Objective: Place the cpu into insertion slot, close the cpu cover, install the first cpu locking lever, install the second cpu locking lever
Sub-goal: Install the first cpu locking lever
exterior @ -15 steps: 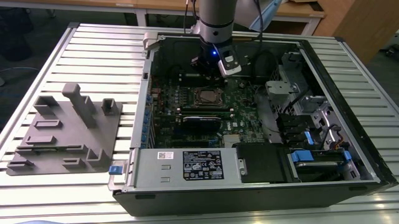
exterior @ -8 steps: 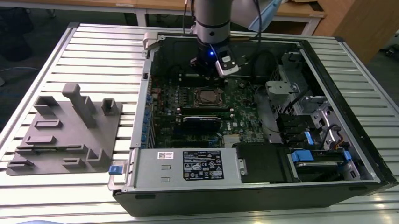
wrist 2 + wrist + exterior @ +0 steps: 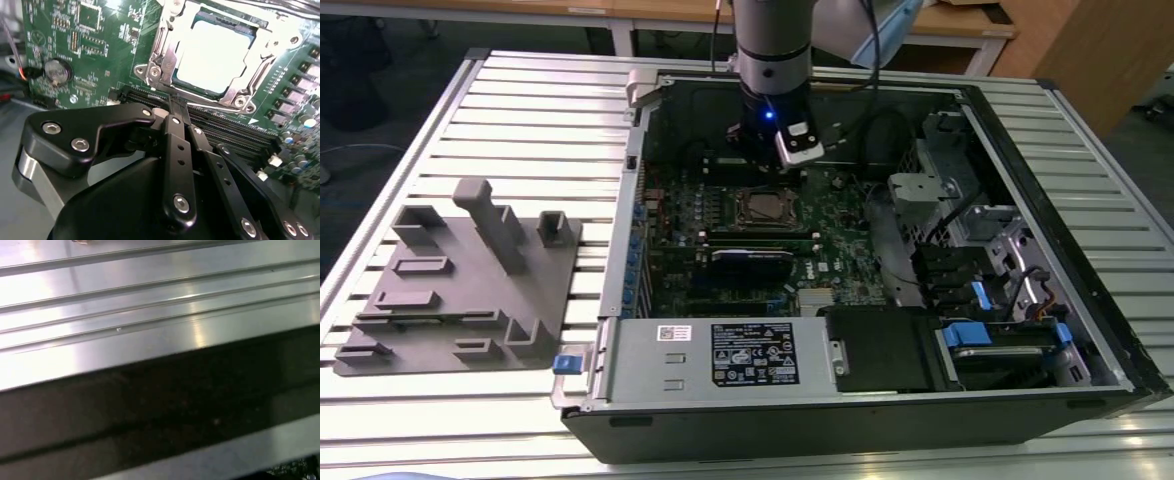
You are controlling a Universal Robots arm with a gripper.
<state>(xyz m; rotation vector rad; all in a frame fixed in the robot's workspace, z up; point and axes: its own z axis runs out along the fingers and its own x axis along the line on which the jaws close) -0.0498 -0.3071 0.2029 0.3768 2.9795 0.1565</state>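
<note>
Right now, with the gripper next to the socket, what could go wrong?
Shut black gripper sits close to the long black memory slots; sideways drift might scrape them. Silvery metal cover frame lies over the pale grey square chip; an off-centre push could skew it.

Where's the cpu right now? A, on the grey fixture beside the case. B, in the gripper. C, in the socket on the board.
C: in the second wrist view the cpu lies in the insertion slot, with the cpu cover framing it.
</note>
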